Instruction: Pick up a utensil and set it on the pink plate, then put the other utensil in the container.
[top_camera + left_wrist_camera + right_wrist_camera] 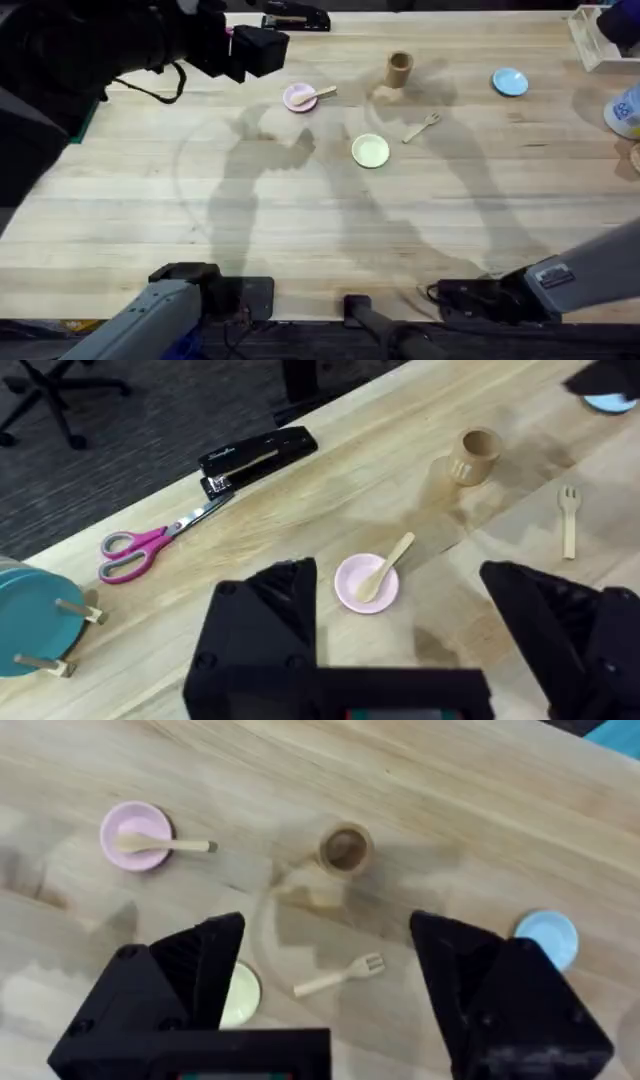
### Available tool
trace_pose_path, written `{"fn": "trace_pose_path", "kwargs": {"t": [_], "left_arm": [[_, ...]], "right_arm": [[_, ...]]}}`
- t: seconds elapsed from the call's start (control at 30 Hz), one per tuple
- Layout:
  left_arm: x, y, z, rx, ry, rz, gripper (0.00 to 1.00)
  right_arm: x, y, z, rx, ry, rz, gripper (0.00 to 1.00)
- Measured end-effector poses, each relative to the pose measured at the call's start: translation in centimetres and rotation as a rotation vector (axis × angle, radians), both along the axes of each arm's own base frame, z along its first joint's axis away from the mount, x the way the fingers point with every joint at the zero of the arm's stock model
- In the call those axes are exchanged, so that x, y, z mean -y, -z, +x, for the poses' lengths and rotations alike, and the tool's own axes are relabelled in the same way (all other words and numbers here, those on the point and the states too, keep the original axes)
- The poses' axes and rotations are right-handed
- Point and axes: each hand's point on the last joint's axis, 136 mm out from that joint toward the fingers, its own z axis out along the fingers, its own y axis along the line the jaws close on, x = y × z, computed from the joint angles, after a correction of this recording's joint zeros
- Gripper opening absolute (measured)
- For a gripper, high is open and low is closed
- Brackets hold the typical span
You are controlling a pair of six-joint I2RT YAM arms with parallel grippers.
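The wooden spoon [314, 96] [386, 566] [168, 845] rests with its bowl on the pink plate [293, 97] [349, 588] [134, 824] and its handle over the rim. The wooden fork [421, 128] [569, 518] [340, 978] lies flat on the table, right of the yellow plate. The tan cup [400, 68] [474, 455] [345, 848] stands upright behind the fork. My left gripper [400, 625] hangs open and empty, raised above the pink plate's near side. My right gripper [325, 995] is open and empty, high above the fork.
A yellow plate [371, 150] [242, 996] sits mid-table and a blue plate [510, 82] [546, 936] to the right. A black stapler [256, 457] and pink scissors [150, 546] lie along the far edge. The raised left arm [120, 45] looms dark at upper left.
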Motion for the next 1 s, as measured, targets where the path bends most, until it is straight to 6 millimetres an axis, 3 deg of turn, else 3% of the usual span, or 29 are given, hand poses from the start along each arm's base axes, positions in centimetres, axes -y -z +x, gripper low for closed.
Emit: {"fn": "trace_pose_path", "kwargs": {"t": [0.33,0.47,0.8,1.0], "left_arm": [[0.0,0.0,0.0,0.000,0.000,0.000,0.993],[0.0,0.0,0.0,0.000,0.000,0.000,0.995],[0.0,0.0,0.0,0.000,0.000,0.000,0.994],[0.0,0.0,0.0,-0.001,0.000,0.000,0.994]], "right_arm": [[3.4,-3.0,-6.9,0.080,0.026,0.015,0.998],[4.3,-3.0,-10.1,0.102,0.026,0.022,0.997],[5.8,2.2,-17.1,0.084,0.003,0.009,0.998],[7.0,4.6,-20.1,0.137,0.029,0.009,0.998]]}}
